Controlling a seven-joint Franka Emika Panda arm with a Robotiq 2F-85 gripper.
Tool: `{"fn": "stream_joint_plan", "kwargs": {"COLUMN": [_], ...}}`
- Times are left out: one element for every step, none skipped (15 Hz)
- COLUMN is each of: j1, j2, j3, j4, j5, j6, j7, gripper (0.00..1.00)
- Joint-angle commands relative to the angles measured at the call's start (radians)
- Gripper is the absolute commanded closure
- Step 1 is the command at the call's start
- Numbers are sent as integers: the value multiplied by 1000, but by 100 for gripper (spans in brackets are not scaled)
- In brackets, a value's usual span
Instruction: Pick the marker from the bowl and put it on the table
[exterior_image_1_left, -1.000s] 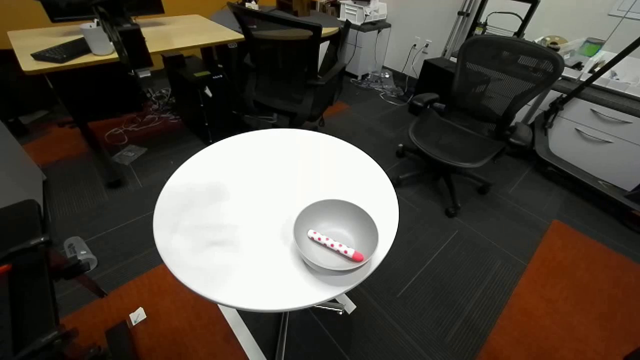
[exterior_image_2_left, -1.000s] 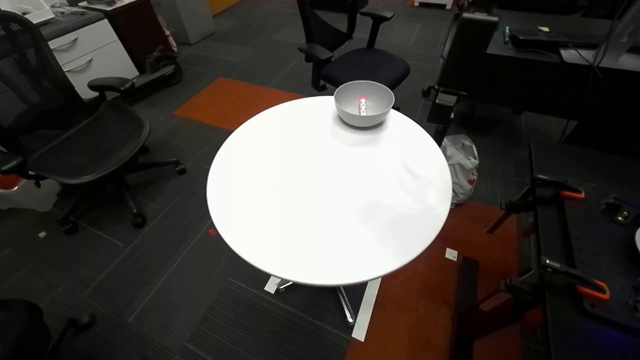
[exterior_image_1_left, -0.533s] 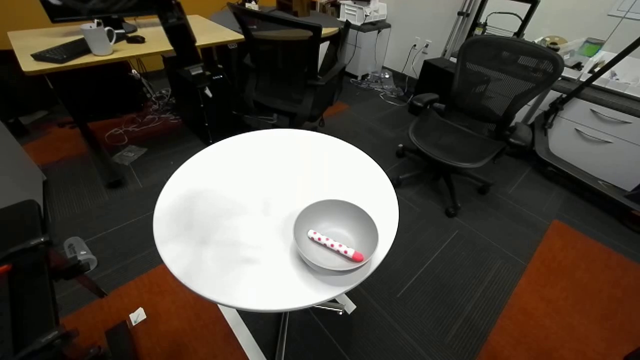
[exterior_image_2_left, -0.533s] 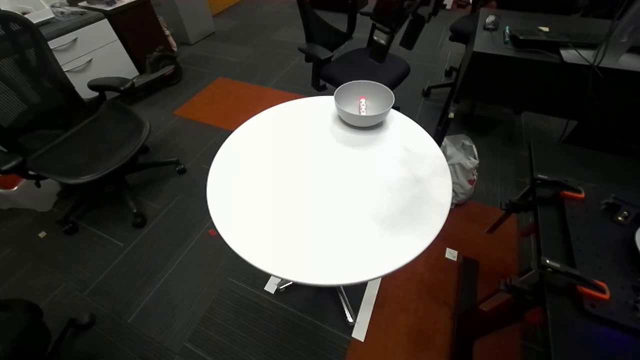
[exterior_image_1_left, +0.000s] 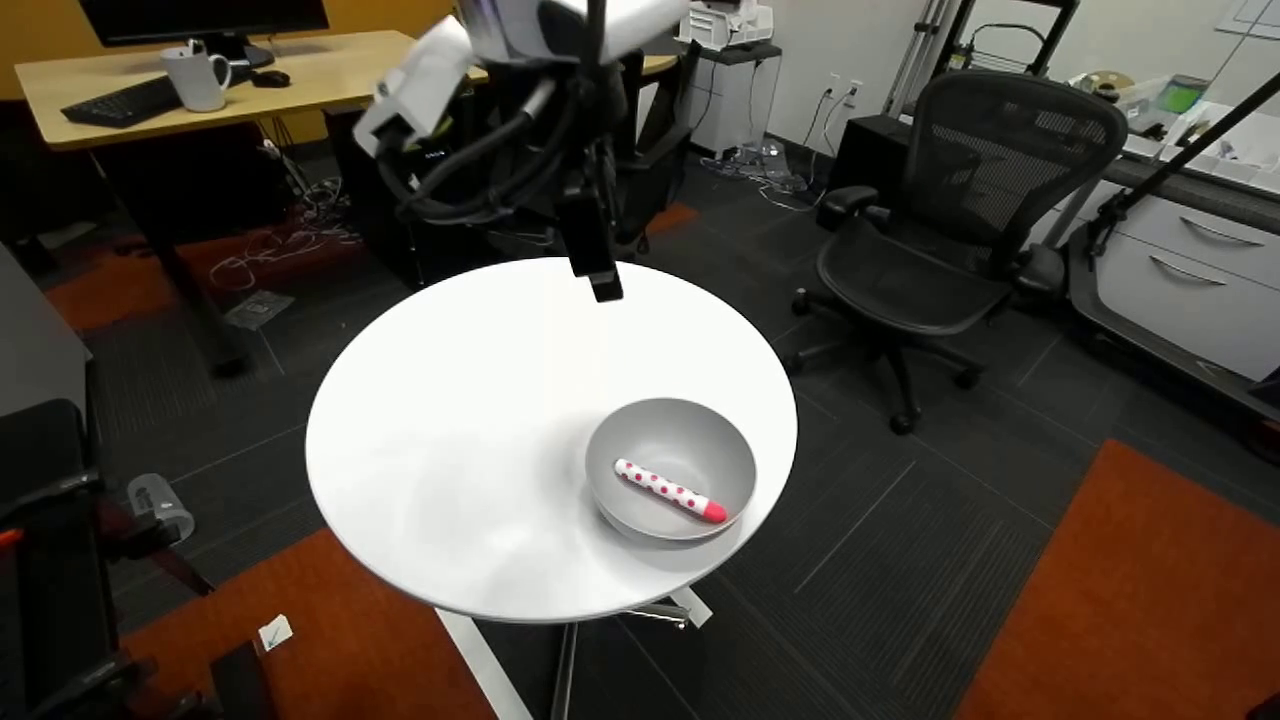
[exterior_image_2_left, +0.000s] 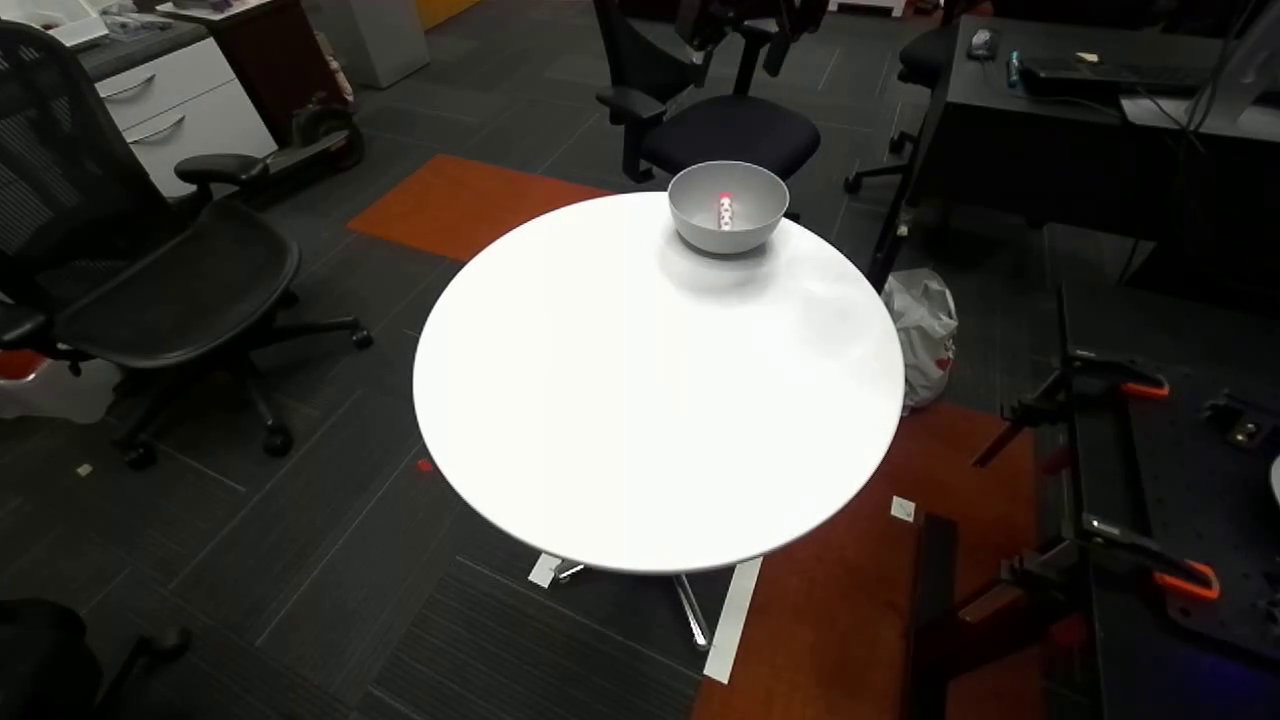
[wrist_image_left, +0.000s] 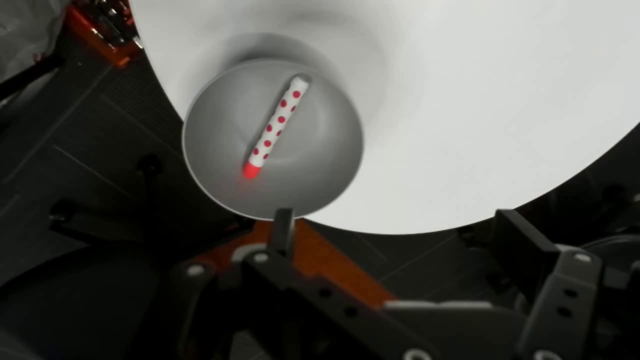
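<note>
The black two-fingered tool (wrist_image_left: 397, 225) stands spread wide: its fingers (wrist_image_left: 284, 237) are far apart and grip nothing, and through the bare gap show the edge of the round, plain white counter (wrist_image_left: 450, 125) and the dark grey carpeted floor (wrist_image_left: 425, 260). In an exterior view it hangs in the air, apart from the smooth, round grey bowl (exterior_image_1_left: 690, 435); in the wrist view one fingertip overlaps the bowl's rim only by line of sight. Inside the bowl lies the slim white marker (wrist_image_left: 273, 127) with red dots and a red end, set aslant across the inner surface. The bowl stands upright on the counter, near the counter's edge. Well apart from the bowl, in an exterior view, a black mesh-backed office chair (exterior_image_1_left: 1010, 170) with armrests stands on the floor.
</note>
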Motion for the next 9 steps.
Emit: {"fn": "stream_joint_plan", "kwargs": {"j1": [34,44,52,61,68,65,62,57,53], "j2": [140,168,195,214,236,255,269,287,301], "j3": [-74,-95,-111,-126,-139,-140,-139,-136,-134], "j4": [143,168,193,215,240,262,282,301,321], "j5": [-53,-58,-55,-56,-57,-43,-35,-30,-29], "j6": [-40,-49,-64,-90,-125,-154,-184,-209,-239], "j7": [206,262,314,363,412,440,466,490,512], "gripper": [0,0,0,0,0,0,0,0,0]}}
